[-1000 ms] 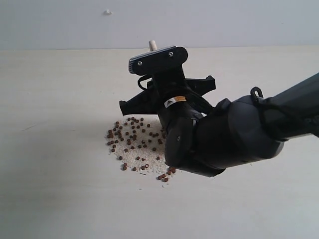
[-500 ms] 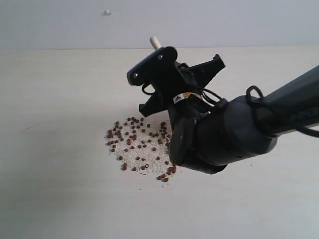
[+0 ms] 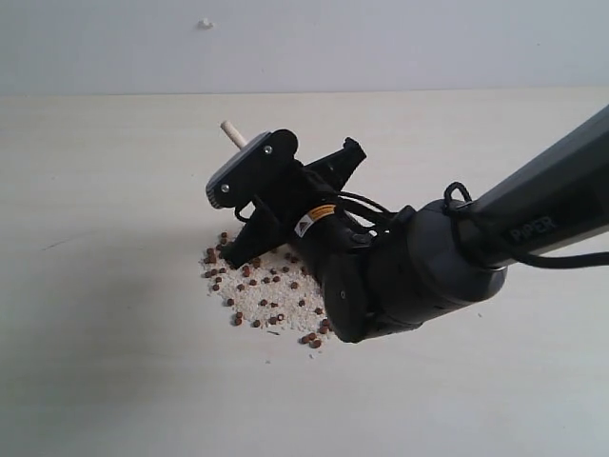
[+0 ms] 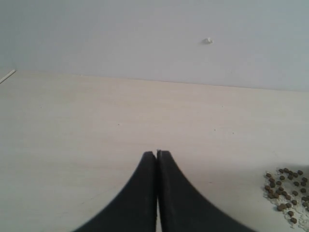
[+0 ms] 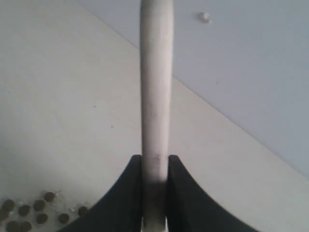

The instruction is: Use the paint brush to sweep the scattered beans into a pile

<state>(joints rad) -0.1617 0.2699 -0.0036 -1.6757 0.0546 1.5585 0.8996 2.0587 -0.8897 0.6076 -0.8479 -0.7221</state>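
The paint brush handle (image 3: 230,130) sticks out up and to the left of my right gripper (image 3: 285,205), which is shut on it. In the right wrist view the pale handle (image 5: 156,96) runs straight out between the right gripper's (image 5: 155,162) black fingers. The bristles and ferrule are hidden behind the gripper. The beans (image 3: 255,286), reddish-brown among pale crumbs, lie in a loose pile (image 3: 262,295) on the table just below and left of the gripper. Some beans (image 5: 29,210) show beside the fingers. My left gripper (image 4: 157,153) is shut on nothing, high over bare table, with beans (image 4: 285,188) off to one side.
The right arm (image 3: 533,228) comes in from the right, its bulky wrist (image 3: 409,276) covering the pile's right edge. The pale table (image 3: 114,362) meets a grey-white wall (image 3: 381,38) at the back. A small white speck (image 3: 205,22) sits on the wall.
My right gripper has tilted and swung left and down with the brush, so the handle end now points up-left and the gripper covers the pile's far edge. The left gripper stays shut.
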